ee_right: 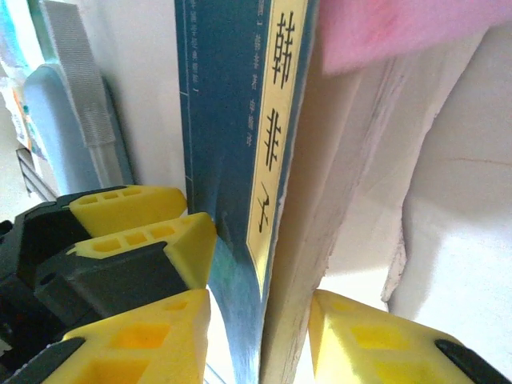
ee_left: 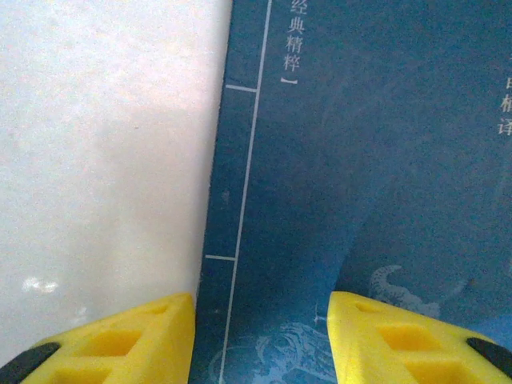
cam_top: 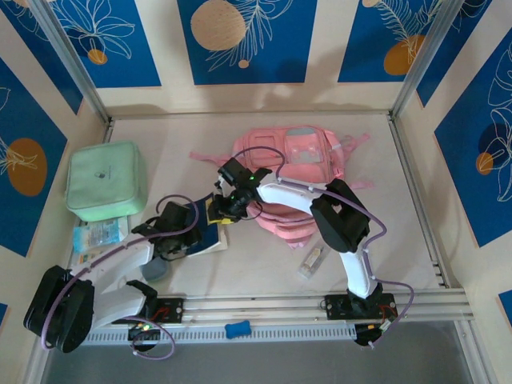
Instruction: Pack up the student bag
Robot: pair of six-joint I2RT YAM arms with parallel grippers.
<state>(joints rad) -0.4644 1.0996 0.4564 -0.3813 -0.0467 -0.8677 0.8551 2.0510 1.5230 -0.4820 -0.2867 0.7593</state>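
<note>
From above, the bag [cam_top: 300,156] lies at upper centre of the worktop [cam_top: 264,272], and both arms meet over a book [cam_top: 206,238] just lower left of it. The left pincer [cam_top: 182,228] and right pincer [cam_top: 224,206] crowd together there, so the step in hand looks like lifting the book for packing. A case [cam_top: 104,180] sits far left, well apart. In the left wrist view, the left pincer [ee_left: 264,344] is open. One finger is over bare worktop [ee_left: 104,160] and the other over the book's cover [ee_left: 360,160], straddling its edge and holding nothing. In the right wrist view, the right pincer [ee_right: 260,344] is part open around the book [ee_right: 240,120], cover on one side and pages on the other. Pink bag fabric [ee_right: 400,24] touches the top right. Next, I judge, the book must swing toward the bag's mouth, which I cannot see. Room is tight on the left pincer's side.
</note>
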